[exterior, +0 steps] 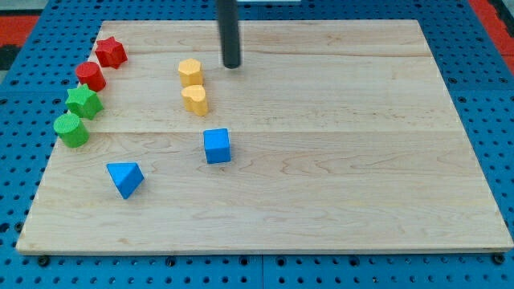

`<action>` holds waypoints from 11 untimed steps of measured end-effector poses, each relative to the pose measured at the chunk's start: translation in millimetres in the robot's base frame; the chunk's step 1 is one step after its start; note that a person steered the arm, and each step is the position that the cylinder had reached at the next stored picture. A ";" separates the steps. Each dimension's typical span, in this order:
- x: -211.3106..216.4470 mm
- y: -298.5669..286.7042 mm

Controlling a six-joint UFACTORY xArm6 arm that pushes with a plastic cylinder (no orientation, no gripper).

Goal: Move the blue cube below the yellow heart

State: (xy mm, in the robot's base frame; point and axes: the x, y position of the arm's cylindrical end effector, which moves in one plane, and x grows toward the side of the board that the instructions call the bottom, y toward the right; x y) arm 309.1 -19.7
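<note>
A pale wooden board [337,160] lies on a blue pegboard bench [490,96] and fills most of the frame. My tip [232,66] stands near the top centre of the board, touching no block; it is a bare rod with nothing to spread or pinch, so it holds nothing.

The blue cube [217,146] sits left of centre, a little below and to the right of the yellow heart [194,99], with a clear gap between them. Above the heart, almost touching it, is a yellow hexagon [190,71]. A blue triangle [125,177] lies in the lower left. Along the left edge run a red star [111,52], a red cylinder [91,75], a green star [83,102] and a green cylinder [71,129].

The cube looks small, rigid and light, and should slide easily on the smooth wood. It cannot be gripped, only pushed. I judge that it already lies nearly below the heart and needs just a short nudge toward the frame's left. The contact should be on the middle of its right face; an off-centre push would likely spin it or let it slip aside. The tip would first have to pass around the cube's right side.
</note>
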 end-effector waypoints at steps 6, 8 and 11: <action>154.4 -52.9; 204.2 -87.6; 236.7 -80.0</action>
